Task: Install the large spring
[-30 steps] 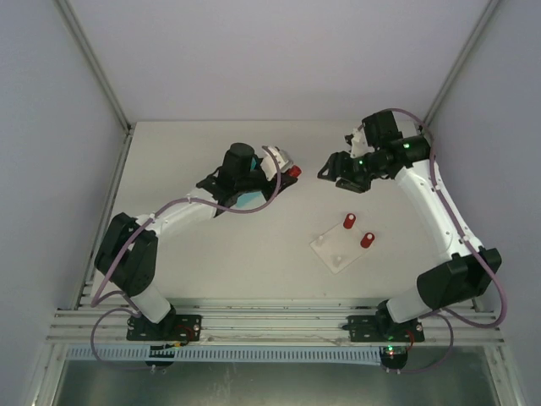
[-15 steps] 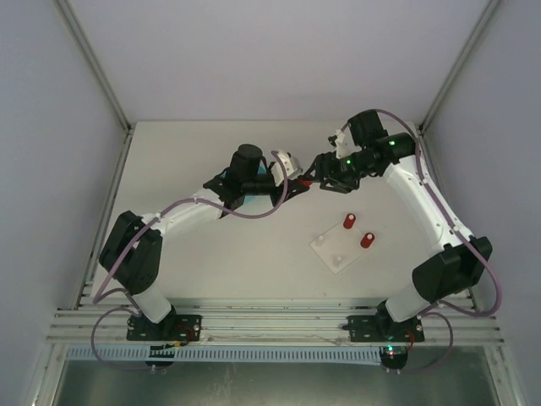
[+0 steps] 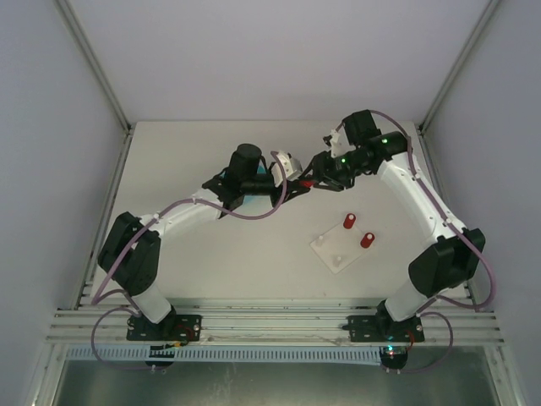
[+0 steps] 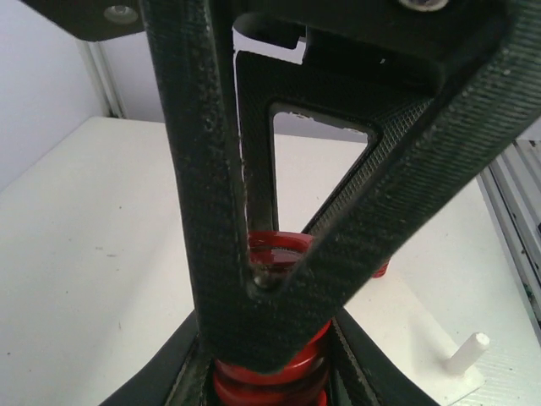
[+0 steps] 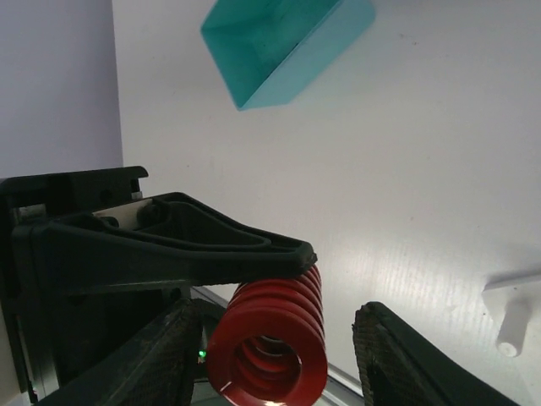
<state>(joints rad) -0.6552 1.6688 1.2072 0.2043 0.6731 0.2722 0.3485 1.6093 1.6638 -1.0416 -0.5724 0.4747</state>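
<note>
Top view: bench (image 3: pixel 186 262) fills the middle; left arm (image 3: pixel 182 211) runs from lower left up to centre, and right arm (image 3: pixel 427 199) from lower right up and over. They meet just above centre. The white base plate (image 3: pixel 325 244) sits right of centre, below that meeting point. The teal bin (image 5: pixel 287 46) is upper centre in the right wrist view, mostly hidden under the left arm from above. At the meeting point, left end effector (image 4: pixel 266 321) is clenched on the large spring (image 5: pixel 275 334), clear of the plate. The right end effector (image 5: pixel 279 309) is closing, fingers (image 5: pixel 397 355) either side of the spring, gap visible on the right. Two red springs (image 3: pixel 349 222) stand on the plate, with a bare white peg (image 5: pixel 514 326) beside them.
</note>
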